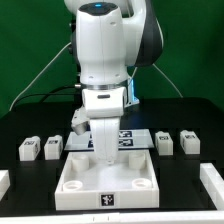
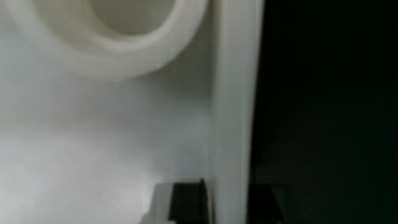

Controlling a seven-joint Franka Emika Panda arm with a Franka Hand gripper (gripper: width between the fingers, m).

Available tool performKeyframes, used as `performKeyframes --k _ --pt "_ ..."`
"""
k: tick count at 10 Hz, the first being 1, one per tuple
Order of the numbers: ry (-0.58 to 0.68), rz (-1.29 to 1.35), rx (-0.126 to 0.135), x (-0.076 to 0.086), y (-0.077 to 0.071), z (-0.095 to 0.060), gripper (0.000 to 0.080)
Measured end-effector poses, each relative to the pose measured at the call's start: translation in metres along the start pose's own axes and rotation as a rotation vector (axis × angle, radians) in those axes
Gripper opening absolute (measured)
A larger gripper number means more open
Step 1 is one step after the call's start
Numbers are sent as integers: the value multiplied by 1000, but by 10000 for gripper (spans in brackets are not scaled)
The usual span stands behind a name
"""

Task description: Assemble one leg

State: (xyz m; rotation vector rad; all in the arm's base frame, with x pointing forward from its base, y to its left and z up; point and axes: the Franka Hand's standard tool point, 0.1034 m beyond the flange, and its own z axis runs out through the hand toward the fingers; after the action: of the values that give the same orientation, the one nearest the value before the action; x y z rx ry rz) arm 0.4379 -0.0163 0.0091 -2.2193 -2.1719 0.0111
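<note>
- White tabletop (image 1: 107,178), large and square with round corner sockets, lies behind the white front rail on the black table (image 1: 20,125). It has a small tag (image 1: 107,200) on its front edge.
- The gripper (image 1: 105,152) is down over the tabletop's far half, directly under the white arm (image 1: 105,50). Its fingers are nearly closed, but I cannot tell whether they are still moving or clenched on anything.
- The wrist view is close and blurred. It shows a white face with a round hollow (image 2: 116,30) and a straight edge against black.
- Four small tagged blocks flank the tabletop's far edge, apart from the gripper. The first leg (image 1: 30,149) and second leg (image 1: 54,146) are on the exterior view's left. The third leg (image 1: 165,143) and fourth leg (image 1: 189,142) are on its right.
- The marker board (image 1: 133,138) lies flat behind the gripper.
- A green backdrop (image 1: 30,40) stands farthest.
</note>
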Motion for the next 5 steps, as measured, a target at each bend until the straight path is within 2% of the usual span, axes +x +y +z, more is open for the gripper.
performKeyframes --k 5 --pt "0 0 0 0 0 0 57"
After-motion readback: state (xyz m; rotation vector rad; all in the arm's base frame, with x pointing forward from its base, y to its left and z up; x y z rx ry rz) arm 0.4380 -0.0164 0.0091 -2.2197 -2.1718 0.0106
